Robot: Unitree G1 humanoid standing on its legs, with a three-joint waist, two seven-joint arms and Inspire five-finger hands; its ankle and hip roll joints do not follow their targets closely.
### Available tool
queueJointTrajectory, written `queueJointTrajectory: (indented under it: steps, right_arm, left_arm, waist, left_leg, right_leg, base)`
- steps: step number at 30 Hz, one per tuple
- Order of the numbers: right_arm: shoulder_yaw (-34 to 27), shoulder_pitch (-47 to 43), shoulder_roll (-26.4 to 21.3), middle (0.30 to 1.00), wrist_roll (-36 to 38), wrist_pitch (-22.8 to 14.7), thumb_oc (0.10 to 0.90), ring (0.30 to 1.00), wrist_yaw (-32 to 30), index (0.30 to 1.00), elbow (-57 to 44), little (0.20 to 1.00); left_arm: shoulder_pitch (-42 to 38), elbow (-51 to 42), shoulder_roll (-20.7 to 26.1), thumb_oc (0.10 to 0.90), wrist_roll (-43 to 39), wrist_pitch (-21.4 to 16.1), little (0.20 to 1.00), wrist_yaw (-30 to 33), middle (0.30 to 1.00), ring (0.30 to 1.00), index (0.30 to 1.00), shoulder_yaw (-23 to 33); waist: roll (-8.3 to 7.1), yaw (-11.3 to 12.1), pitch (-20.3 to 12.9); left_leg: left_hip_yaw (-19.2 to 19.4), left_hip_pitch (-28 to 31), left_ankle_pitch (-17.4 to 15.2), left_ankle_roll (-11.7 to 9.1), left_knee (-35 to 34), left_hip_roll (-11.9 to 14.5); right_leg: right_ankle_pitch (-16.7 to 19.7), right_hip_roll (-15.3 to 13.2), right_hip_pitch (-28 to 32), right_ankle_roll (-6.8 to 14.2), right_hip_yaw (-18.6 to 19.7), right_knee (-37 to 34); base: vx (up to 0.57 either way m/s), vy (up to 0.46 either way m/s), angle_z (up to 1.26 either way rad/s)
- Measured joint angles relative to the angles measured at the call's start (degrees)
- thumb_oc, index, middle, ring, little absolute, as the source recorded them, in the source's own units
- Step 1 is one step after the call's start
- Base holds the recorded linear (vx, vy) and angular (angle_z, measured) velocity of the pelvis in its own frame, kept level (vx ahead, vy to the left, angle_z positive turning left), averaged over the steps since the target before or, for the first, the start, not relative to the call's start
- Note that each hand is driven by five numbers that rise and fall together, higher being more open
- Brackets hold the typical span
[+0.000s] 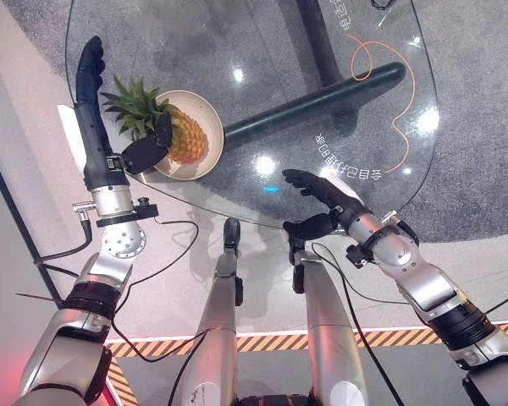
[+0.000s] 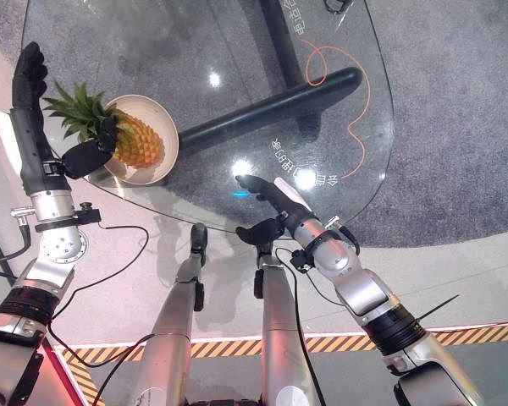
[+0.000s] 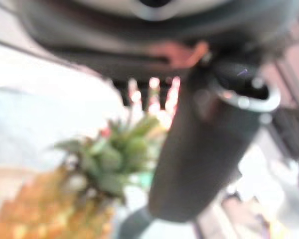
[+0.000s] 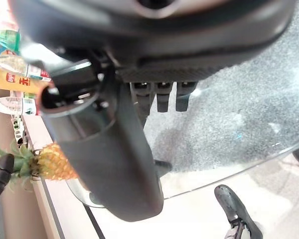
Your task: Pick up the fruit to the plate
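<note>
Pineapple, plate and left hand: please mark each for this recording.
pineapple [image 1: 186,137], left eye view, on its yellow body.
plate [image 1: 210,117], left eye view, on its bare inner wall.
left hand [image 1: 95,118], left eye view, on its palm.

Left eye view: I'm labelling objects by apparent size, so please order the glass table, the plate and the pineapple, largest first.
1. Glass table, by far the largest.
2. Plate.
3. Pineapple; counting its leafy crown it looks about as long as the plate is wide, so this ranking is unsure.

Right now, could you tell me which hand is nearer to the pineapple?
The left hand: its thumb hovers above the pineapple lying on the plate, fingers straight beside the leaves. The right hand hovers open over the glass table's near edge, well apart.
</note>
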Motion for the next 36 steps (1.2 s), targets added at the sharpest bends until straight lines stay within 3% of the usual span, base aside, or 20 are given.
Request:
queueJointTrajectory:
  steps: [15,36]
  right_arm:
    - [-0.03,0.49,-0.4,0.9,1.05,-0.01,0.8,0.9,0.02,0.9,0.02,0.9]
    - [-1.13,3.72,-0.45,0.9,1.23,-0.29,0.8,0.9,0.09,0.9,-0.02,0.9]
  left_arm:
    - [-0.02,-0.12,2.01,0.8,3.52,3.81,0.9,-0.02,0.9,0.9,0.9,0.05]
    - [1.89,-3.14,4.73,0.8,8.02,4.2,0.9,-5.07,0.9,0.9,0.9,-0.13]
  waist:
    - [0.57,-0.09,0.02]
    - [1.0,-0.09,0.08]
  left_leg:
    - [0.06,0.54,0.22,0.29,-0.02,-0.08]
    - [0.35,3.46,0.5,0.08,-1.11,-0.07]
  right_leg:
    - [-0.13,-0.09,0.47,-0.22,0.02,0.03]
    - [-0.35,-0.11,2.48,-0.22,0.28,0.27]
  base:
    - [0.0,-0.005,0.0]
    - [-0.01,-0.032,0.0]
